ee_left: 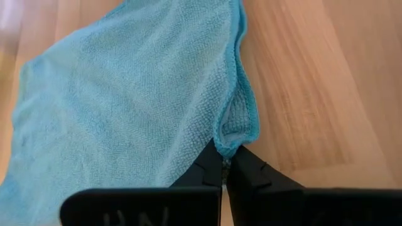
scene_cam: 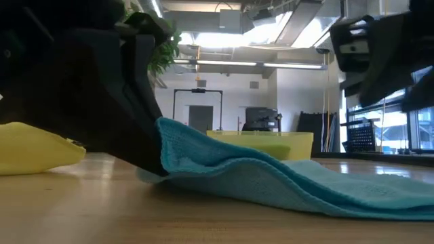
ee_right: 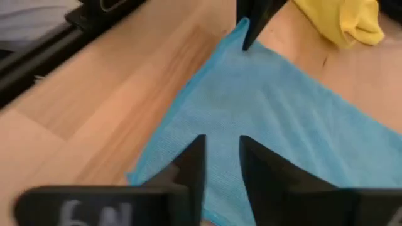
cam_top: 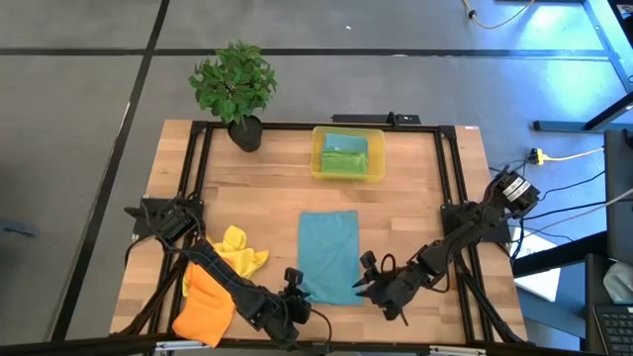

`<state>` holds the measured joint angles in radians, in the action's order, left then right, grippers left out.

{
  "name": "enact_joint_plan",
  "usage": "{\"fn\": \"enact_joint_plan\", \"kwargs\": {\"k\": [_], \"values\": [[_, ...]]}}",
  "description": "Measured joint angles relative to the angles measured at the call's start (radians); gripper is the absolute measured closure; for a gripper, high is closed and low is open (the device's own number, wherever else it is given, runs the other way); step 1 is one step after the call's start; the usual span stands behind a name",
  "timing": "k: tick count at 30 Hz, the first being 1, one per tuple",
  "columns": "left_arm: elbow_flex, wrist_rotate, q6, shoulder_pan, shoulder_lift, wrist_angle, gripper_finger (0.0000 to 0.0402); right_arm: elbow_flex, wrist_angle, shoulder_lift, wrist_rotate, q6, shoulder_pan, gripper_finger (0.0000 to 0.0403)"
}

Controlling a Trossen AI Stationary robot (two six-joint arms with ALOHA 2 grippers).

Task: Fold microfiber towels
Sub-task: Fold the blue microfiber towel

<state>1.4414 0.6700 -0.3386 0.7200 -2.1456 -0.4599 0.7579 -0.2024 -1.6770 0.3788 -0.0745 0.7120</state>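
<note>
The teal-blue towel (cam_top: 328,255) lies flat as a tall rectangle in the middle of the wooden table (cam_top: 415,198), its long sides running from the near edge toward the yellow bin (cam_top: 348,153). Bare wood shows between the towel's far edge and the bin, and a wider strip of bare wood lies to its right, up to the black frame rail (cam_top: 453,188). To its left the room is tighter: a crumpled yellow towel (cam_top: 239,249) sits near that side, and an orange towel (cam_top: 205,307) hangs at the near-left corner of the table. Inside the bin lie green and teal-blue cloths (folded, as far as the high view shows). A potted plant (cam_top: 235,87) stands at the far-left corner.

The left gripper (ee_left: 224,164) is down at the towel's near-left corner, fingers pressed together on that corner, which stands slightly raised off the wood in the low view. The left arm reaches in low along the near edge, over the orange towel.

The right gripper (ee_right: 221,154) is at the towel's near-right corner, its arm bent in from the right rail. Its fingers stand a little apart well above the cloth edge, not touching it
</note>
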Motion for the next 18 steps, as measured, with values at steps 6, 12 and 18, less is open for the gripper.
{"fn": "enact_joint_plan", "kwargs": {"k": [6, 12, 18], "values": [[0.000, 0.001, -0.023, -0.008, 0.002, 0.006, 0.0401, 0.000, -0.013, -0.045, 0.006, 0.026, 0.033, 0.0204], [-0.005, -0.003, -0.028, -0.023, 0.011, 0.015, 0.0401, 0.000, -0.054, -0.099, 0.076, -0.009, 0.074, 0.0138], [-0.090, 0.003, 0.008, -0.029, 0.095, 0.146, 0.0401, 0.000, -0.084, -0.157, 0.101, 0.018, 0.091, 0.0123]]}}
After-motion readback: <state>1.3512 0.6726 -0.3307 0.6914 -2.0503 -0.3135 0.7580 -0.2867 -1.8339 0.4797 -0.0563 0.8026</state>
